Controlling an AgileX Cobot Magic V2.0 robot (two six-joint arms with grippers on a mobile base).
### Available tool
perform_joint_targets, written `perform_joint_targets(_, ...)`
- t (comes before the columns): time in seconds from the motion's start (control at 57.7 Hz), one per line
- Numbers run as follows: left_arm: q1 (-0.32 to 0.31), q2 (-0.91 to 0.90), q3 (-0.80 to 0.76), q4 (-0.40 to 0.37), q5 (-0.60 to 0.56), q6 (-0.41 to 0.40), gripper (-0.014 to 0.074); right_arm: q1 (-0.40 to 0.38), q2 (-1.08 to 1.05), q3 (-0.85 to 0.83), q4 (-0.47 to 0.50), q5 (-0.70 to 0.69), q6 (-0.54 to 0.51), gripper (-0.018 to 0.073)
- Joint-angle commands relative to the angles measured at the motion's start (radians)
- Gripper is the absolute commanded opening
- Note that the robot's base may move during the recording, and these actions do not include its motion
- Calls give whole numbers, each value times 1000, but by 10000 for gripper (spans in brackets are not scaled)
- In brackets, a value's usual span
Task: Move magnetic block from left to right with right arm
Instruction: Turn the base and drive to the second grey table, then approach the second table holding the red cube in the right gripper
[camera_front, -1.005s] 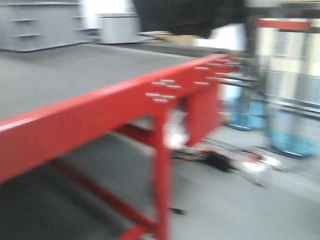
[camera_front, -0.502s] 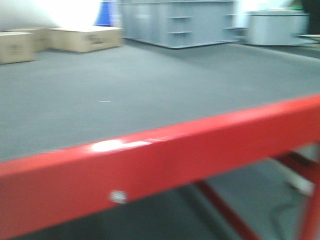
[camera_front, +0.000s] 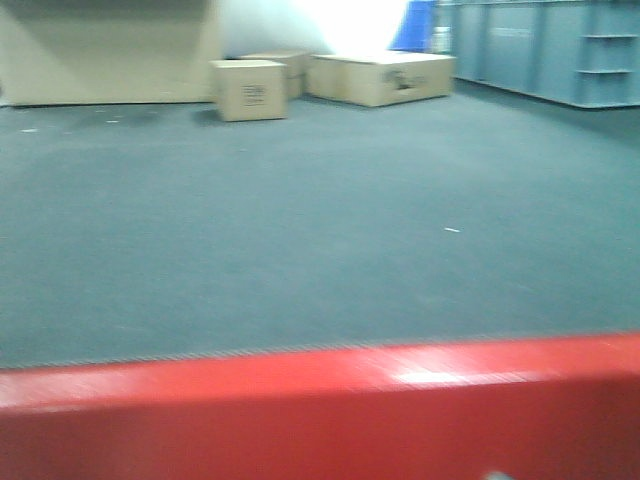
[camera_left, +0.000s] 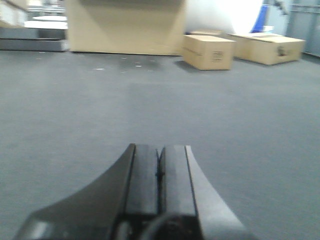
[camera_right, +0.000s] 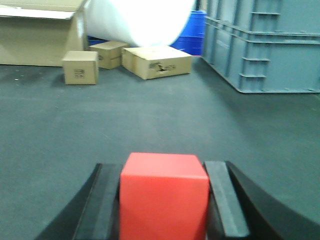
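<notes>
Red fills the bottom of my right wrist view. The block (camera_right: 164, 200) is pinched in the right gripper (camera_right: 164, 170), with a dark finger (camera_right: 107, 200) flat against each side and the grey mat (camera_right: 150, 125) stretching away ahead. I cannot tell whether its underside touches the mat. Neither of my other two views shows the block at all. The left wrist view gives me the left gripper (camera_left: 160, 150) instead, its fingers pressed together with only a thin seam between them and nothing held. The front view shows neither gripper, only the red rail (camera_front: 320, 410) of the table edge across the bottom, which both wrist views miss. Dark print marks the sides of the cardboard boxes (camera_right: 80, 66), but it is too blurred for me to read. I count one block, and three small cardboard boxes at the far end of the mat in the right wrist and front views. One big open carton (camera_right: 35, 35) stands to their left. Blue-grey crates (camera_right: 265, 45) stand at the right; I cannot count them.
</notes>
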Motion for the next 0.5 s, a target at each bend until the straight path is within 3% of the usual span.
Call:
perform_joint_targets(0.0, -1, -7, 8, -5, -83, -6, -126, -1, 22, -22, -11, -91, -9, 223)
perform_joint_targets(0.485, -1, -7, 8, -5, -83, -6, -126, -1, 22, -22, -11, -91, -9, 223)
